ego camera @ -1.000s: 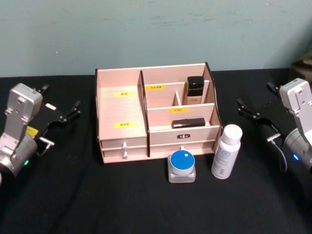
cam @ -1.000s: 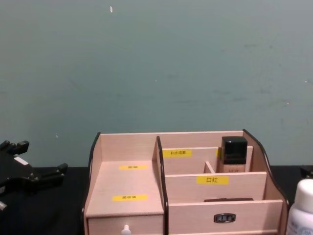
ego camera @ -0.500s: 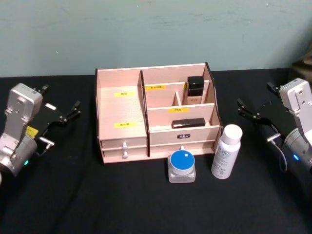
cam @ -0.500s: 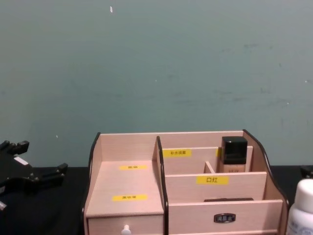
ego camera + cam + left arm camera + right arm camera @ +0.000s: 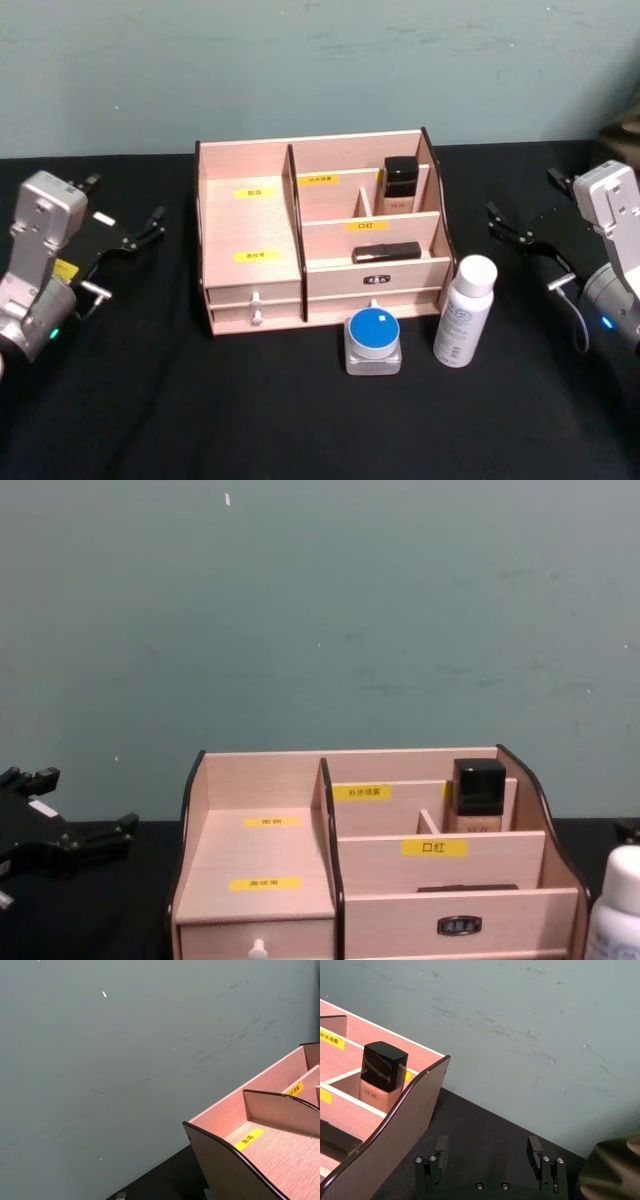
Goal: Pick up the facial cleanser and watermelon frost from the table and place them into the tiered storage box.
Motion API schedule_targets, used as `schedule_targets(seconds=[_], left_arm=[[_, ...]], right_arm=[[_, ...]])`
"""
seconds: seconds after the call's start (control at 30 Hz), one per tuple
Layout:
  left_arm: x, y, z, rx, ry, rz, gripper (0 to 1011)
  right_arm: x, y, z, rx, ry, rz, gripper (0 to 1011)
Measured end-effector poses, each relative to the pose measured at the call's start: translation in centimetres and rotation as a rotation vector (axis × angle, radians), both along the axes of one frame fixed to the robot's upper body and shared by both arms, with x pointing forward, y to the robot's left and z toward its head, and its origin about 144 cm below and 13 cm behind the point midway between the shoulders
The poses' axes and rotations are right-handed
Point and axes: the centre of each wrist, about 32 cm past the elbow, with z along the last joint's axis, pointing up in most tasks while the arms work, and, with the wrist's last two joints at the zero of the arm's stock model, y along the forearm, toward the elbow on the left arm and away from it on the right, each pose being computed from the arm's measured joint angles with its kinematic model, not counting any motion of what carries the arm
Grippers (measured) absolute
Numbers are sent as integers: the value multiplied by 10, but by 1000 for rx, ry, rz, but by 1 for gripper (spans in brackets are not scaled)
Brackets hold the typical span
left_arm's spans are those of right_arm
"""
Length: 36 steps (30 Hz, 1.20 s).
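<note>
We should close the open right tool (image 5: 520,193) mid-body on the white bottle (image 5: 464,312), upright on the table (image 5: 200,410) beside the blue-lidded jar (image 5: 373,341) before the storage box (image 5: 250,225); left tool (image 5: 128,198) open, idle.

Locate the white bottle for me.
In the head view the white bottle stands upright right of centre, at the tiered storage box's front right corner, right of the blue-lidded jar.

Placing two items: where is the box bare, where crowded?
Bare: the tiered storage box's left compartment and the rear section beside the black-capped bottle. Crowded: dark item in the middle slot; blue-lidded jar and white bottle at its front right. Parked outside: left gripper, right gripper.
</note>
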Motion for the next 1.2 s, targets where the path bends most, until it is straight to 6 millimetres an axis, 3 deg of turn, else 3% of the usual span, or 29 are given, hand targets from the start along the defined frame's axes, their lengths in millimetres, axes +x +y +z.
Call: schedule_targets(seconds=[0.27, 0.53, 0.73, 1.2], left_arm=[[0, 0, 0, 0, 0, 0, 1001], [0, 0, 0, 0, 0, 0, 1001], [0, 0, 0, 0, 0, 0, 1001], [0, 0, 0, 0, 0, 0, 1001]], right_arm=[[0, 0, 0, 1, -1, 0, 1002], [-10, -6, 20, 28, -34, 39, 1002], [-27, -13, 47, 44, -56, 77, 1002], [-77, -20, 83, 90, -30, 134, 1002]])
